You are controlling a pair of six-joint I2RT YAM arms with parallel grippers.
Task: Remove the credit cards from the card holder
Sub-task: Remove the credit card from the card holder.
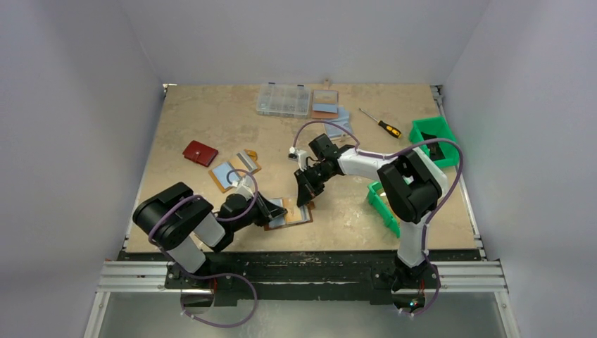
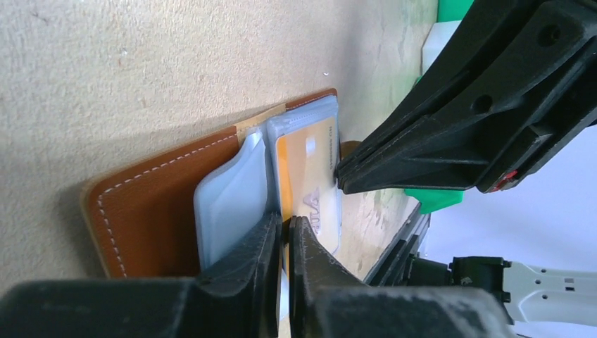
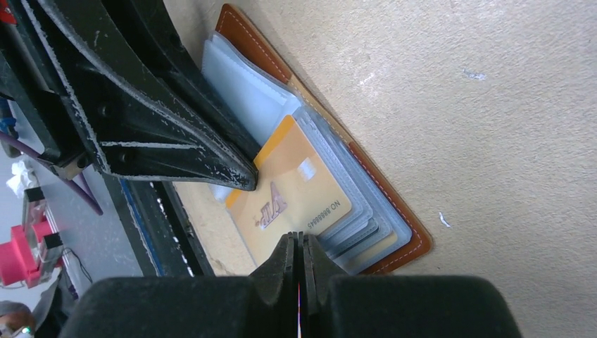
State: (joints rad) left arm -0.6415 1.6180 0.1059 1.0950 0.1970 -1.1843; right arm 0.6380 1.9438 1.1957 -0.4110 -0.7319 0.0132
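Stiff, slick gold card: your left claw nips its exposed edge; closed right claw steadies the card holder

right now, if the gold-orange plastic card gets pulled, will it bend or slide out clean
Probably stiff: the gold-orange plastic card lies flat and thin. It should slide easily, since it pokes out of the clear plastic sleeves. The light-looking brown leather card holder may drag along.

Even, diffuse overhead light, moderately bright; soft shadows fall on the table. In the wrist views the near fingers blur at 6 o'clock, while the card holder is sharp.
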